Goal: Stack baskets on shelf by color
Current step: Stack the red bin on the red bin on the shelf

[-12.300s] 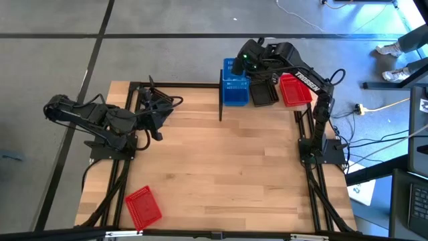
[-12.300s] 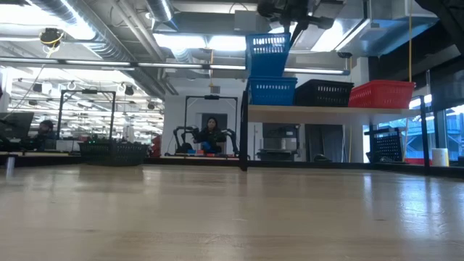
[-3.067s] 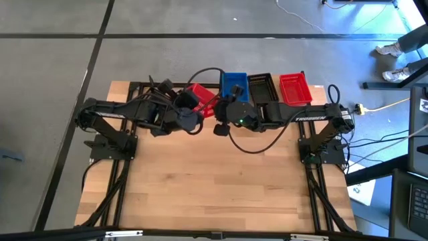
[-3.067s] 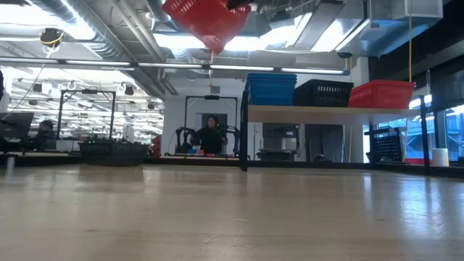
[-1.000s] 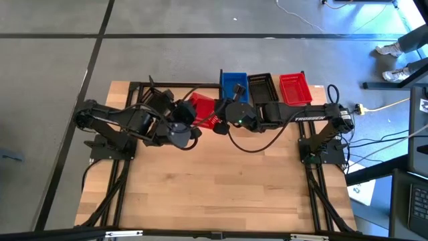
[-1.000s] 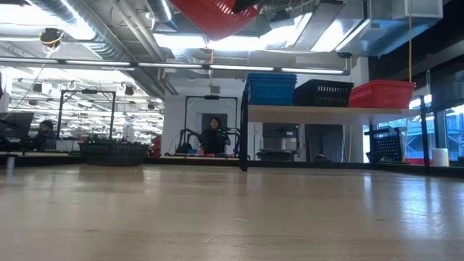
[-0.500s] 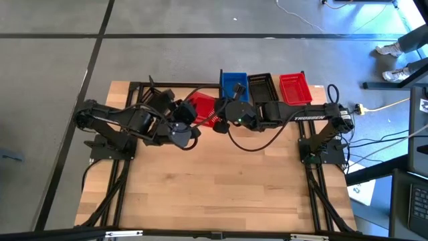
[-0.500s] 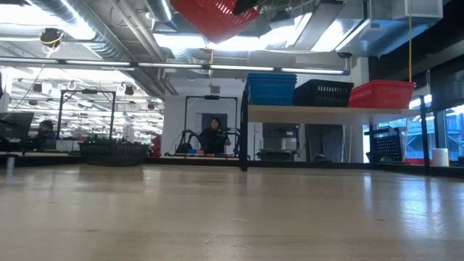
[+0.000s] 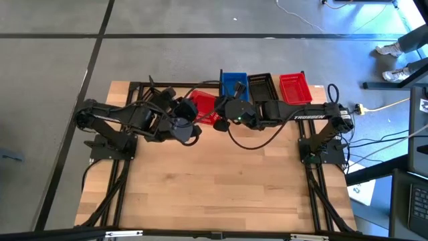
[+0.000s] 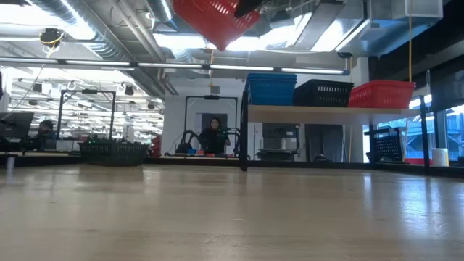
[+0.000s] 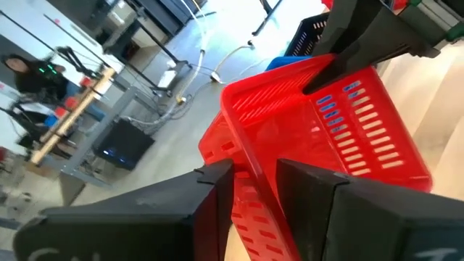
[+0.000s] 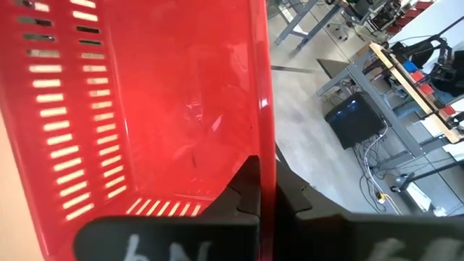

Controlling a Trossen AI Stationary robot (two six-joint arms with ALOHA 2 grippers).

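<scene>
Red basket (image 9: 204, 107) aloft, right tool (image 12: 262, 194) clenched on its rim, left tool (image 11: 255, 190) now loosened, straddling wall.

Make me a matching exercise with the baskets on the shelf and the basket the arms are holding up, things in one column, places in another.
Things:
1. blue baskets
2. black baskets
3. red basket on the shelf
4. lifted red basket

Places:
A. shelf's right end
B. in the air, left of the shelf
C. shelf's middle
D. shelf's left end

Pairs: 1-D, 2-C, 3-A, 4-B
</scene>
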